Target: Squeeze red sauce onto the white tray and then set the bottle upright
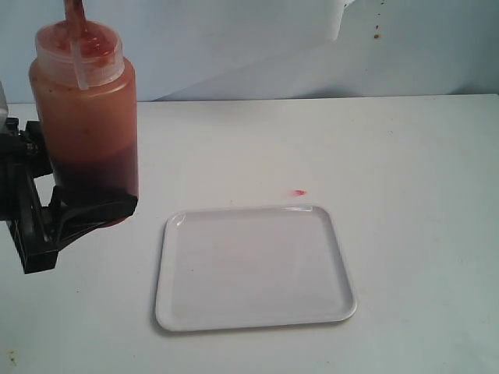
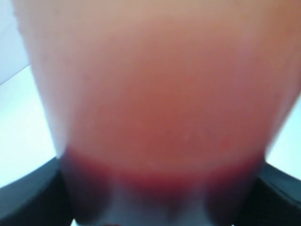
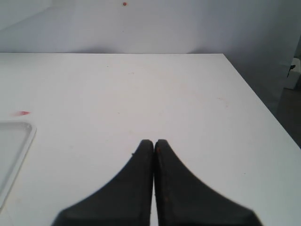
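The bottle (image 1: 86,117) is upright at the left of the exterior view, orange-stained, with dark red sauce low inside and a red-smeared nozzle on its whitish cap. My left gripper (image 1: 95,206) is shut on its lower part. Its base hangs clear of the table. In the left wrist view the bottle (image 2: 155,94) fills the picture, with a black finger (image 2: 26,200) at each lower corner. The white tray (image 1: 253,265) lies flat to the right of the bottle, its surface plain white. My right gripper (image 3: 154,142) is shut on nothing, above bare table beside the tray's corner (image 3: 14,136).
A small red sauce smear (image 1: 298,192) marks the white table just beyond the tray's far right corner; it also shows as a red smear (image 3: 21,113) in the right wrist view. A pale wall with a few red specks (image 1: 376,34) closes the back.
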Action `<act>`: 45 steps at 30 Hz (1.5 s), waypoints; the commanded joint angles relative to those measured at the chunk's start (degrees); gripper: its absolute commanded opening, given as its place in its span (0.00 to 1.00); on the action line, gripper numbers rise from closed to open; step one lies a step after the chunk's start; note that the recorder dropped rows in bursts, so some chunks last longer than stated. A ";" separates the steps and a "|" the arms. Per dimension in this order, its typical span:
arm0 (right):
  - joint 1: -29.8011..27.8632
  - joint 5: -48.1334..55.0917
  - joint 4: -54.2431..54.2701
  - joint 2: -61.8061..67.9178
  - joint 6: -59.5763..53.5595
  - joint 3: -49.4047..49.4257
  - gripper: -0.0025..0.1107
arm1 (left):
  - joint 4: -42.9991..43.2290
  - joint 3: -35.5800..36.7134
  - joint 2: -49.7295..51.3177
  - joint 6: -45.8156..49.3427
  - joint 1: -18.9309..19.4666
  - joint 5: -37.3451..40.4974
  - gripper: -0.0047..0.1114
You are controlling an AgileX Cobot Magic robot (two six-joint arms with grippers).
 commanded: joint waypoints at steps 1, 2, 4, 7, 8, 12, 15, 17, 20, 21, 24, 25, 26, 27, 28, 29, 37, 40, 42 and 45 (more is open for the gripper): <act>0.08 -0.61 -0.55 -0.37 0.15 0.18 0.02 | -2.17 -0.02 -0.61 -0.19 -0.13 -2.05 0.04; 0.08 -0.97 -0.55 -0.37 0.15 0.18 0.02 | -2.17 -0.02 -0.61 -0.19 -0.13 -2.90 0.04; 0.08 -1.26 -0.55 -0.37 0.15 0.18 0.02 | -2.17 -0.02 -0.61 -0.19 -0.13 -4.39 0.04; 0.08 -1.26 -0.55 -0.37 0.15 0.18 0.02 | -2.17 -0.02 -0.61 -0.19 -0.13 -4.88 0.04; 0.08 -1.26 -0.55 -0.37 0.15 0.18 0.02 | -2.17 -0.02 -0.61 -0.19 -0.13 -4.88 0.04; 0.08 -1.26 -0.55 -0.37 0.15 0.18 0.02 | -2.37 -0.02 -0.61 -0.05 -0.13 -4.87 0.04; 0.08 -1.34 -0.55 -0.37 0.15 0.18 0.02 | -4.11 -0.02 -0.61 0.08 -0.13 -4.87 0.04; 0.08 -1.69 -0.55 -0.37 0.15 0.18 0.02 | -4.11 -0.02 -0.61 0.08 -0.13 -4.87 0.04; 0.08 -8.05 -0.31 -0.37 0.15 0.18 0.02 | -4.11 -0.02 -0.61 0.08 -0.13 -4.87 0.04; 0.08 -10.10 0.00 -0.37 0.15 0.18 0.02 | -4.11 -0.02 -0.61 0.08 -0.13 -4.87 0.04; 0.08 -15.60 0.81 -0.37 0.15 0.18 0.02 | -3.88 -0.02 -0.61 0.64 -0.13 -3.67 0.04; 0.08 -15.94 0.81 -0.37 0.15 0.18 0.02 | -3.88 -0.02 -0.61 0.64 -0.13 -3.67 0.04; 0.08 -16.07 0.81 -0.37 0.15 0.18 0.02 | -3.88 -0.02 -0.61 0.64 -0.13 -3.67 0.04; 0.08 -16.21 0.81 -0.37 0.15 0.18 0.02 | -3.88 -0.02 -0.61 0.64 -0.13 -3.67 0.04; 0.08 -16.68 1.12 -0.37 0.15 0.18 0.02 | -3.88 -0.02 -0.61 0.64 -0.13 -3.56 0.04; 0.08 -17.71 2.61 -0.37 0.15 0.18 0.02 | -3.88 -0.02 -0.61 0.64 -0.13 -3.56 0.04; 0.08 -27.12 35.97 -0.37 0.38 0.18 0.02 | -2.98 -0.02 -0.61 0.64 -0.13 -3.63 0.04; 0.08 -28.11 35.59 -0.37 0.38 -0.94 0.02 | -2.98 -0.02 -0.61 0.64 -0.13 -3.63 0.04; 0.08 -27.90 34.34 -0.37 0.55 -3.65 0.02 | -3.00 -0.02 -0.61 0.75 -0.13 -3.63 0.04; 0.08 -26.22 34.34 -0.37 2.24 -9.72 0.02 | -3.00 -0.02 -0.61 0.73 -0.13 -2.72 0.04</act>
